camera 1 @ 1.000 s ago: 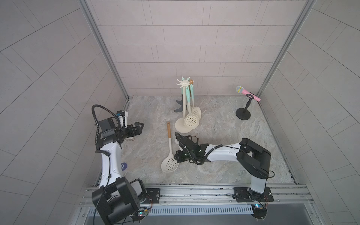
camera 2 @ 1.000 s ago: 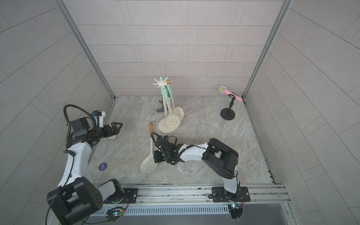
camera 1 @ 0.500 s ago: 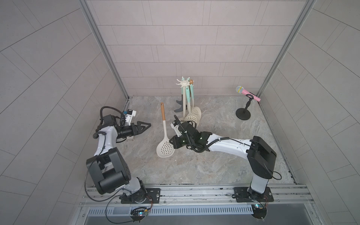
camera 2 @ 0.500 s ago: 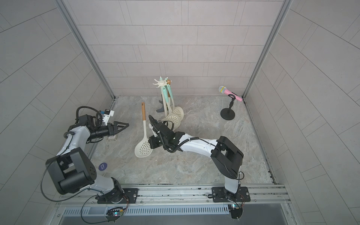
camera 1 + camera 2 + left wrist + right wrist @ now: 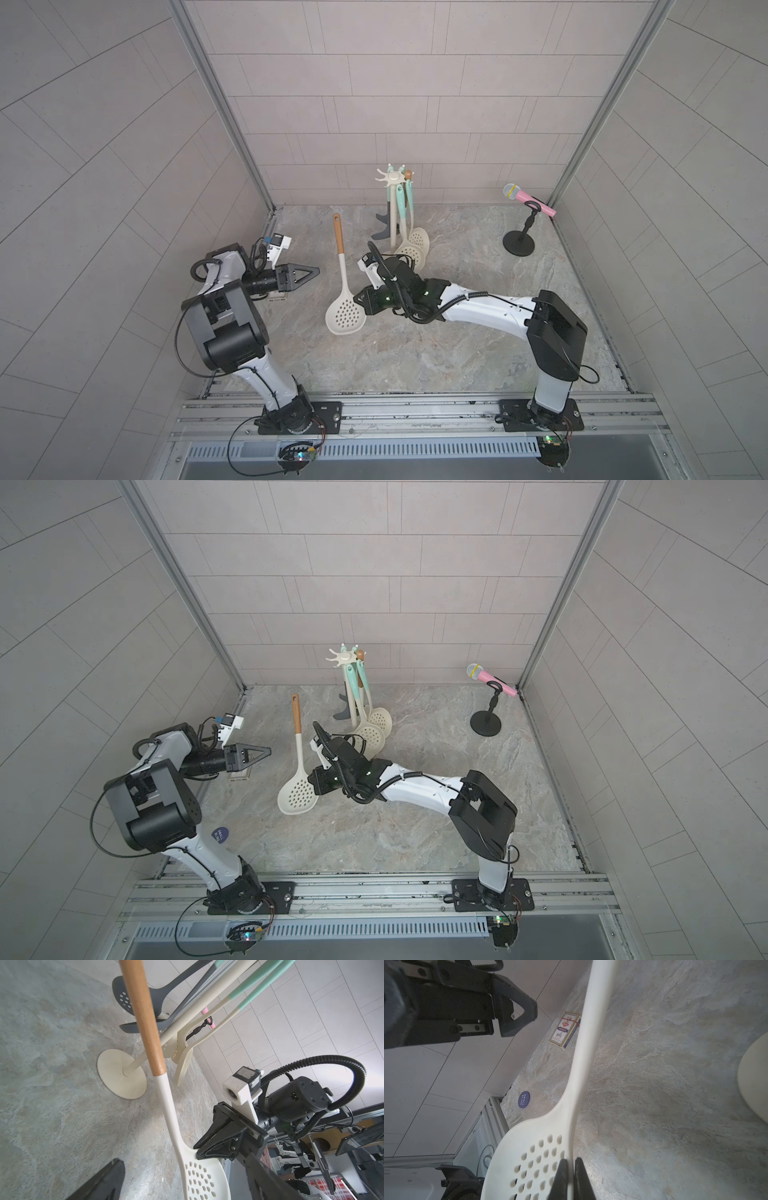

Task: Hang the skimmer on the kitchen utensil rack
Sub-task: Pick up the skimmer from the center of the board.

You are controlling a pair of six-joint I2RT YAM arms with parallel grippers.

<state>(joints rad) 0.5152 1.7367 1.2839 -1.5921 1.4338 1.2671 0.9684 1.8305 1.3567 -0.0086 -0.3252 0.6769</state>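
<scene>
The right gripper clamps the skimmer by its bowl, handle aimed at the twelve-o'clock rack; the left gripper stands agape.

Cream skimmer, orange-brown at its handle end; pink microphone; grey-beige marbled tabletop.

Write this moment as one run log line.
right pincer: shut on skimmer bowl edge | left pincer: open, empty | kitchen utensil rack: skimmer not yet hung
</scene>
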